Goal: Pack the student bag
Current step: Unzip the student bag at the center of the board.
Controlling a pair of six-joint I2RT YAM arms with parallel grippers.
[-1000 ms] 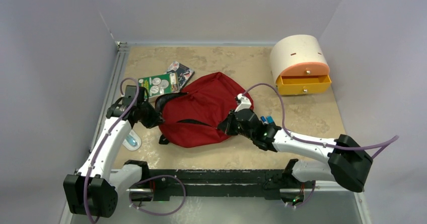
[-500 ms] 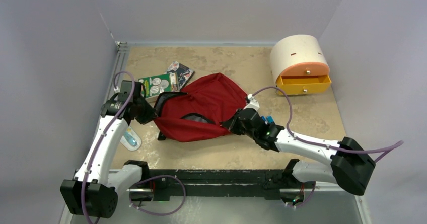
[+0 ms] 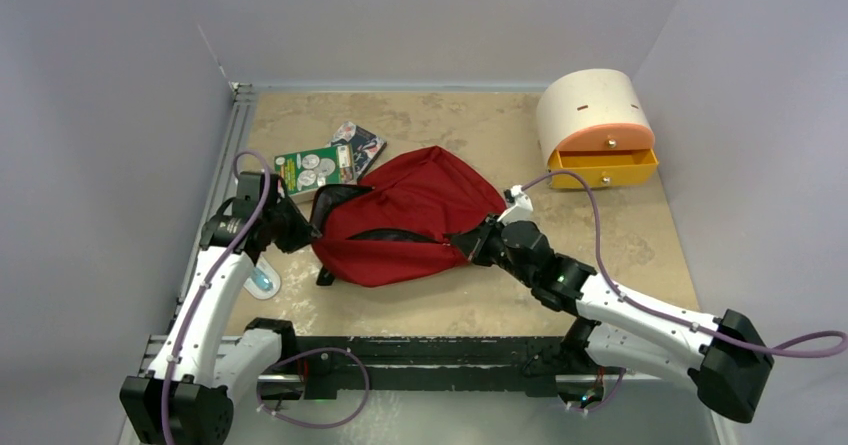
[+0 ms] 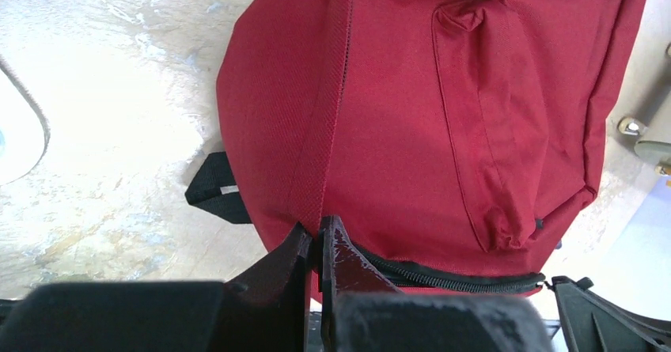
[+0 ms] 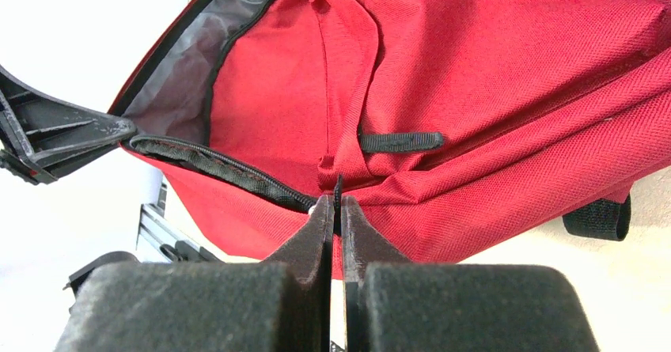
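L grip (image 4: 319,232) clamped on bag (image 3: 405,210) edge | R grip (image 5: 335,203) pinching zip pull (image 5: 338,187) | mouth open btw them

Left gripper (image 4: 318,233) is sitting at 6 o'clock, jaws pinching the ribbed red strip on the student bag (image 4: 443,115), which is filling everything from 12 to 4. Black strap tab (image 4: 215,198) is poking out at 8 o'clock over the table (image 4: 103,130).

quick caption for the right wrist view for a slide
Right gripper shut on the student bag at the end of its black zipper, the mouth gaping to show grey lining.
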